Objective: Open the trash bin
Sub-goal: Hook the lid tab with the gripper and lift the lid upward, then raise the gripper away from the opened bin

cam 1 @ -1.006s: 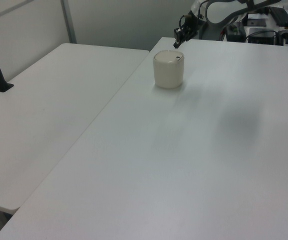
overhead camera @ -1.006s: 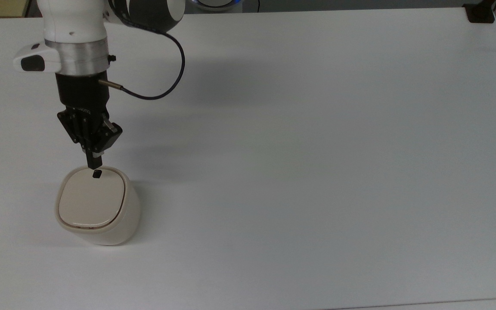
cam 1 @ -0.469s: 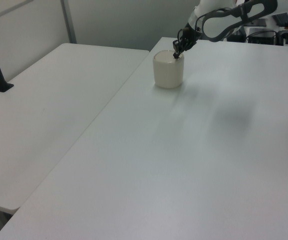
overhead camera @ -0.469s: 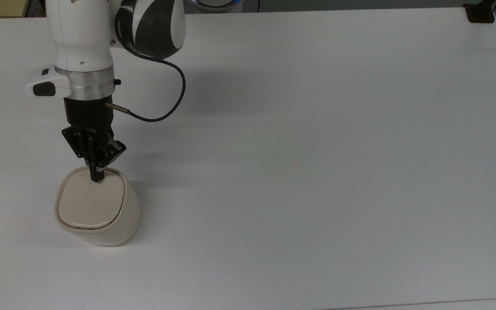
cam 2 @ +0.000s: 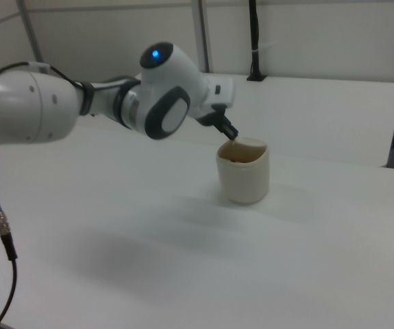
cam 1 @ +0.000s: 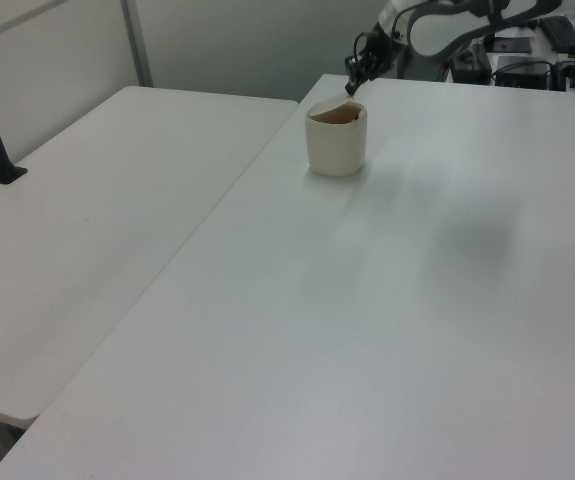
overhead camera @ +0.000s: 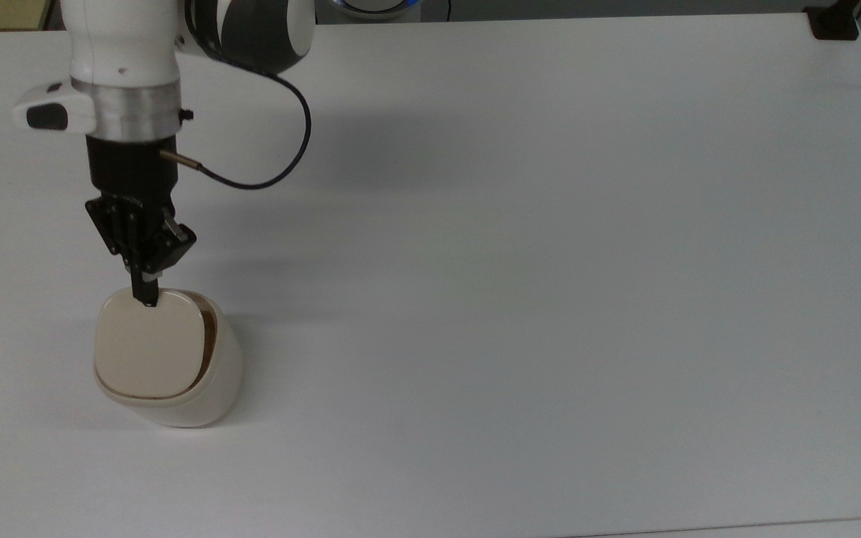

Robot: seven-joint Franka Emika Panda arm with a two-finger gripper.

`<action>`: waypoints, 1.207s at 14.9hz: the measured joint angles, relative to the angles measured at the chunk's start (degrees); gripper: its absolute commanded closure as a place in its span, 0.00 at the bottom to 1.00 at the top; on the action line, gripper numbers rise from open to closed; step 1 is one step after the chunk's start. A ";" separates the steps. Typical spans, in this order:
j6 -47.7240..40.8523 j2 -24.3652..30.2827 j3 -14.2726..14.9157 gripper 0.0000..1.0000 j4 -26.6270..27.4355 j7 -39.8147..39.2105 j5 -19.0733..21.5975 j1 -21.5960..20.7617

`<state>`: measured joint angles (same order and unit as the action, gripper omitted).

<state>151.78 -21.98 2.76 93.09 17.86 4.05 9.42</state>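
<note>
The trash bin stands near the top view's left edge of the desk, its lid tilted ajar. The jaws, closed on nothing, sit at the lid's far edge, directly above.

From the top view the arm runs off the upper edge, so only its wrist end shows. The gripper covers the far rim of the trash bin, and the latch button there cannot be made out. In the right view the gripper's dark fingers show at the bin's rim. In the left view the bin's brown inside shows plainly.
</note>
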 measured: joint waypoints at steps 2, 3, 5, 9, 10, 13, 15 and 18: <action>-4.57 3.15 -0.64 0.96 -0.18 1.90 0.00 -0.11; -7.41 4.89 -1.27 0.96 -0.21 2.83 -0.03 -0.14; -12.97 8.13 -3.07 0.97 -0.22 3.99 -0.12 -0.27; -23.16 12.93 -5.53 0.95 -0.18 5.21 -0.15 -0.68; -26.16 14.05 -6.19 0.92 -0.19 5.31 -0.15 -0.70; -35.79 17.88 -8.00 0.75 -0.19 5.81 -0.15 -0.92; -41.51 20.29 -8.29 0.35 -0.13 5.90 -0.15 -1.70; -47.80 22.77 -8.37 0.04 0.07 5.94 -0.15 -3.66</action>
<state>103.98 0.79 -5.61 93.15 23.80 3.89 5.76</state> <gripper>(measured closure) 0.581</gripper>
